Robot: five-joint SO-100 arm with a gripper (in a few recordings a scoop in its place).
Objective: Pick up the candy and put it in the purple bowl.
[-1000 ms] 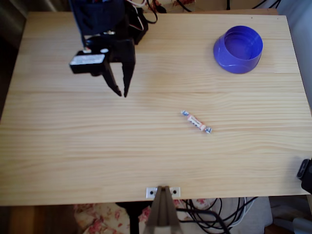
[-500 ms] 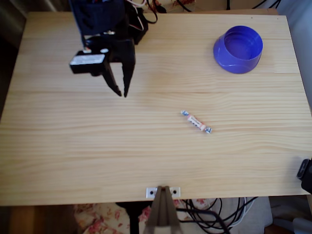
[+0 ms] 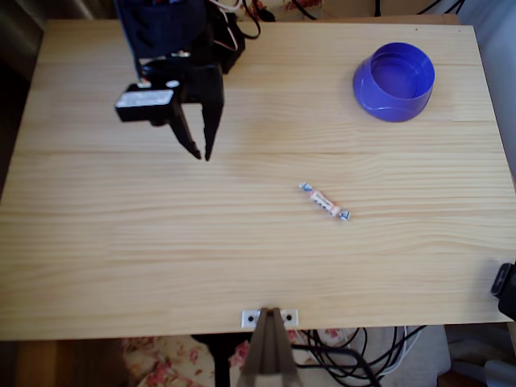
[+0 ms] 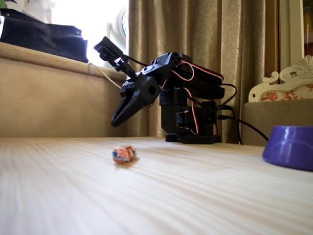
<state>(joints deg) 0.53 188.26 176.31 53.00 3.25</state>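
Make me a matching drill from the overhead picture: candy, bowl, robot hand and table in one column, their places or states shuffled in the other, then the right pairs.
Things:
1. candy
2. bowl
3. hand
4. table

Places or states:
A. upper left, above the wood, holding nothing
B. upper right, nothing inside
C. pale wood under everything
D. lying flat right of centre, apart from the bowl

Pairs: 1-D, 2-B, 3-A, 4-C

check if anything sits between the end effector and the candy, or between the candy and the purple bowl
Nothing visible does. In the overhead view only bare table lies between the end effector and the candy, and between it and the purple bowl.
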